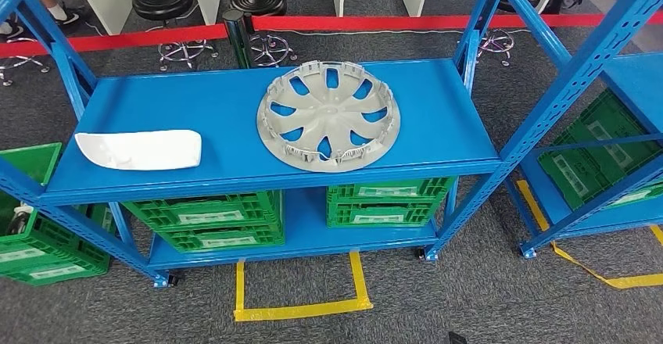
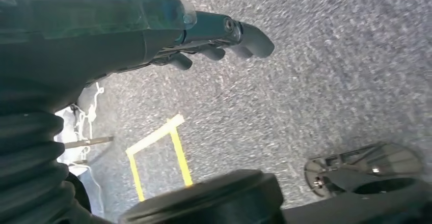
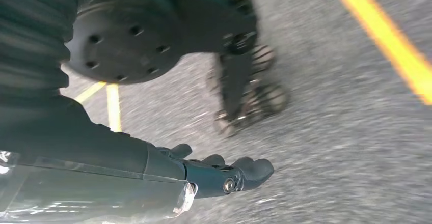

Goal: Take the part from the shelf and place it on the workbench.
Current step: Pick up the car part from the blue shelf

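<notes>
A grey wheel cover point(image 1: 329, 115) lies flat on the top board of the blue shelf point(image 1: 219, 109) — right of centre, well apart from a white curved panel point(image 1: 139, 149) at the left. Green crates point(image 1: 209, 219) sit below. The left hand point(image 2: 214, 38) and right hand point(image 3: 214, 170) hang over grey carpet, fingers loosely extended — each holding nothing.

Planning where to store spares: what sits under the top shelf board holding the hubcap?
Under the blue shelf board with the hubcap, green crates stand stacked on the lower level, two stacks side by side. The board covers their tops, so any contents are hidden.
</notes>
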You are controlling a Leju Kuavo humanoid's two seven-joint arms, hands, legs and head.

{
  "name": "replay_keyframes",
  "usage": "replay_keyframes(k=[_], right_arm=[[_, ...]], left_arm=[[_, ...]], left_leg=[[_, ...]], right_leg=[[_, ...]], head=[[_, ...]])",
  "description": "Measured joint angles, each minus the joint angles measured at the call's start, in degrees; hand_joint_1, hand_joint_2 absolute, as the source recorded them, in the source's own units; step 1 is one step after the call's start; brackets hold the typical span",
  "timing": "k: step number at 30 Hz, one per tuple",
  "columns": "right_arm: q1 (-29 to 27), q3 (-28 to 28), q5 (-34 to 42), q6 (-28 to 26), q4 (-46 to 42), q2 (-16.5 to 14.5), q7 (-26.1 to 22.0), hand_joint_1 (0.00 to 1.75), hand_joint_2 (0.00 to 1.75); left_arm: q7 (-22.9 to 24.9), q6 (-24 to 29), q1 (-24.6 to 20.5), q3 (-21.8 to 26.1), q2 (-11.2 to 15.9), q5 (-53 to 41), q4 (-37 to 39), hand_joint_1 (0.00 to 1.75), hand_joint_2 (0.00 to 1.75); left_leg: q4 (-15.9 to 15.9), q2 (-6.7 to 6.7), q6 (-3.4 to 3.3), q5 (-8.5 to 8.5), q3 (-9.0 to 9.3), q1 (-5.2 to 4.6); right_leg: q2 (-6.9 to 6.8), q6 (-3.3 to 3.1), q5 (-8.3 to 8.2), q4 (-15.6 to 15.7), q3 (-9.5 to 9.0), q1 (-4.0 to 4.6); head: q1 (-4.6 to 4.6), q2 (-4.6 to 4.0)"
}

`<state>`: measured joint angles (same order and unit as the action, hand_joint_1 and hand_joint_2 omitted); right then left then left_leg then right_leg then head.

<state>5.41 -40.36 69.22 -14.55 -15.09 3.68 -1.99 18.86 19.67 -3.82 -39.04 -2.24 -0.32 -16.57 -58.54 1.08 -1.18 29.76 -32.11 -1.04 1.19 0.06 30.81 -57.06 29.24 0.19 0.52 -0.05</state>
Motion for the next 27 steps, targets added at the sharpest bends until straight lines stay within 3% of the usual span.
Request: replay_keyframes(k=[1, 4, 5, 8, 13, 17, 21, 27], right_arm=[[0.17, 0.01, 1.28, 0.61, 0.1, 0.02, -1.34, 0.0, 1.75], [0.53, 0.02, 4.87, 3.38, 0.33, 0.03, -4.64, 0.0, 0.44], [0.6, 0.02, 5.88, 4.45, 0.36, 0.03, -5.55, 0.0, 0.44], [0.89, 0.13, 8.62, 7.93, 0.52, 0.03, -8.15, 0.0, 1.75], [2.43, 0.55, 12.61, 14.27, 0.8, -0.02, -14.16, 0.0, 1.75], [5.17, 0.56, 11.28, 16.83, 0.32, -0.03, -20.79, 0.0, 1.75], [7.48, 0.6, 7.51, 16.6, -2.26, 0.02, -26.24, 0.0, 1.75], [7.54, 0.85, 0.89, 12.89, -9.51, 0.11, -27.24, 0.0, 1.75]], left_arm=[[-0.3, 0.34, -0.14, -0.4, -0.07, 0.43, 0.11, 0.0, 1.75], [-1.22, 1.06, -0.44, -1.32, -0.21, 1.52, 0.35, 0.0, 1.75], [-1.5, 1.25, -0.5, -1.53, -0.26, 1.83, 0.44, 0.0, 1.75], [-2.52, 1.71, -0.68, -2.31, -0.39, 2.85, 0.78, 0.0, 1.75], [-6.05, 2.35, -0.74, -2.81, -0.78, 6.08, 1.43, 0.0, 1.75], [-7.9, 2.56, -0.73, -2.82, -1.11, 7.19, 1.64, 0.0, 1.75], [-8.72, 2.9, -0.74, -2.83, -1.39, 7.52, 1.79, 0.0, 1.75], [-9.26, 3.3, -0.74, -2.85, -1.58, 7.64, 2.1, 0.0, 1.75]], left_leg=[[0.0, 0.0, 0.0, 0.0, 0.01, 0.0], [0.0, -0.01, 0.0, 0.0, 0.03, 0.0], [0.0, -0.01, 0.0, 0.0, 0.03, 0.0], [0.0, -0.03, 0.0, 0.0, 0.04, 0.0], [0.0, -0.11, -0.01, -0.01, 0.07, 0.0], [0.0, -0.37, -0.04, -0.02, 0.11, -0.01], [0.0, -0.49, -0.07, -0.04, 0.18, -0.01], [0.0, -0.49, -0.07, -0.04, 0.17, 0.0]], right_leg=[[0.0, 0.0, 0.0, 0.0, -0.01, 0.0], [0.0, 0.0, 0.0, 0.0, -0.04, 0.0], [0.0, 0.0, 0.0, 0.0, -0.04, 0.0], [0.0, 0.0, 0.0, 0.0, -0.05, 0.0], [0.0, 0.0, 0.0, 0.0, -0.1, 0.0], [0.07, 0.0, -0.07, 0.0, -0.14, 0.0], [0.12, 0.01, -0.09, 0.0, -0.16, 0.0], [0.14, 0.01, -0.09, 0.0, -0.17, 0.0]], head=[[-0.01, 0.0], [0.0, -0.01], [-0.01, -0.01], [-0.01, -0.01], [0.01, 0.0], [0.01, -0.01], [0.0, 0.01], [-0.04, 0.01]])
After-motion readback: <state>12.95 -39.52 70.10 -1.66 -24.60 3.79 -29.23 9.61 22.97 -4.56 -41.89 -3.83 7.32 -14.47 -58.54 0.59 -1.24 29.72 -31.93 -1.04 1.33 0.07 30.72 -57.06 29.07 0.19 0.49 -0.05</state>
